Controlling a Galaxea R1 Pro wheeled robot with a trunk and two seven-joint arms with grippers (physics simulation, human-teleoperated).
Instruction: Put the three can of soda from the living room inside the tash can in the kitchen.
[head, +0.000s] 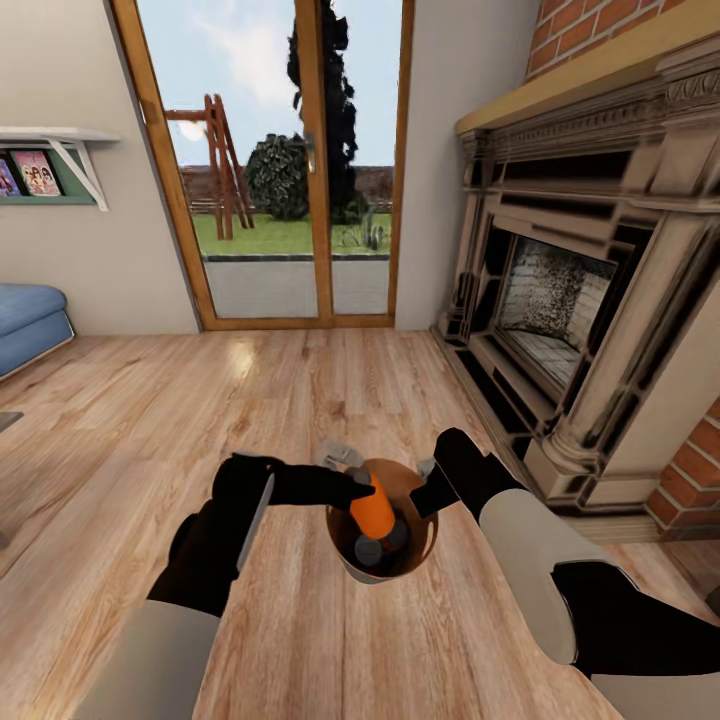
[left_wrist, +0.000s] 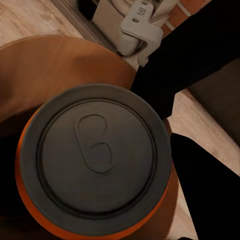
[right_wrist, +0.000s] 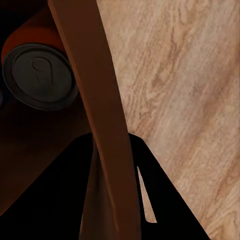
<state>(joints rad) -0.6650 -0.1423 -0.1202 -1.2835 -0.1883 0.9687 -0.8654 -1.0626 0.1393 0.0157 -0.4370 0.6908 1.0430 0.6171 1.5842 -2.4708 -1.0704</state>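
We stand in the living room, facing the wood-framed glass doors (head: 290, 160), with the brick fireplace (head: 590, 300) to our right and a corner of the blue sofa (head: 30, 320) at the left edge. Both arms meet in front of us above the wood floor (head: 330, 400).

Our right claw (head: 428, 490) is pinched narrow on the rim of the trash can (head: 420, 545). In the right wrist view the brown wall of the bin (right_wrist: 100, 100) runs straight between the two dark fingers (right_wrist: 150, 190), one inside and one outside. That grip holds the bin off the floor with its mouth turned up, so it can serve as a carrying basket for the trip to the kitchen.

Our left claw (head: 362, 488) holds an orange soda can (head: 375, 510) over the open mouth of the bin, tilted, its lower end already past the rim. The left wrist view looks straight at the can's grey top (left_wrist: 97, 152) with the brown inner wall behind it. We judge the claw closed on the can, though the fingertips themselves are hard to make out.

Down in the bin there are darker round shapes (head: 385, 545), most likely other cans; the right wrist view shows an orange can (right_wrist: 40, 70) within the wall. We cannot say for sure how many are inside.

Letting go here should drop the can cleanly into the bin.
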